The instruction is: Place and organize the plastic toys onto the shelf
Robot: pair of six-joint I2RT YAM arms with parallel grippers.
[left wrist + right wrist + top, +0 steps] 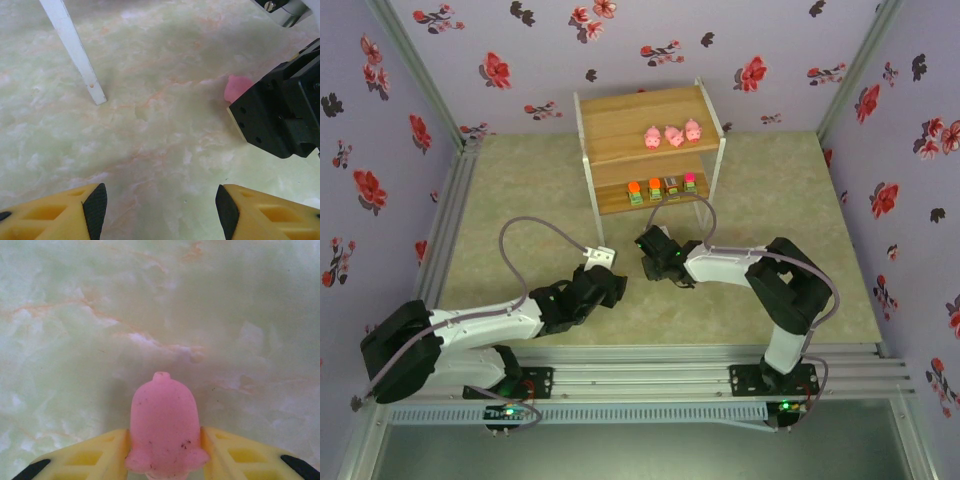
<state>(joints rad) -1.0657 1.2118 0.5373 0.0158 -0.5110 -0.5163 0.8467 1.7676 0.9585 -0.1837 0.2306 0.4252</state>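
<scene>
Top external view, left to right: the left gripper [608,283] sits low over the table [520,190], short of the shelf [620,120]. The right gripper [647,250] is just beside it, on its right.

On the left wrist camera the left gripper stands open with nothing between its fingers [95,205]. A white shelf leg [75,50] is ahead and to its left. Ahead and to its right, a pig [236,87] peeps out from behind the other arm's black body.

On the right wrist camera the right gripper has a finger [90,457] pressed against each flank of that pig, so it is clamped on it. Whether the pig has left the table I cannot tell. Its long axis runs straight out along the fingers, away from the wrist.

The coming move turns on where the shelf lies from the right gripper: ahead of it and higher. On the top board three pigs [673,135] stand in a row, ahead and slightly to the gripper's right. The bare board just left of that row is almost straight ahead. Four blocks [661,188] line the lower board, nearer and lower.

The right arm is the nearer one and has the toy, so the carry is likely its job. That probably means a lift, then a reach forward over the lower board's blocks to the gap beside the row.
</scene>
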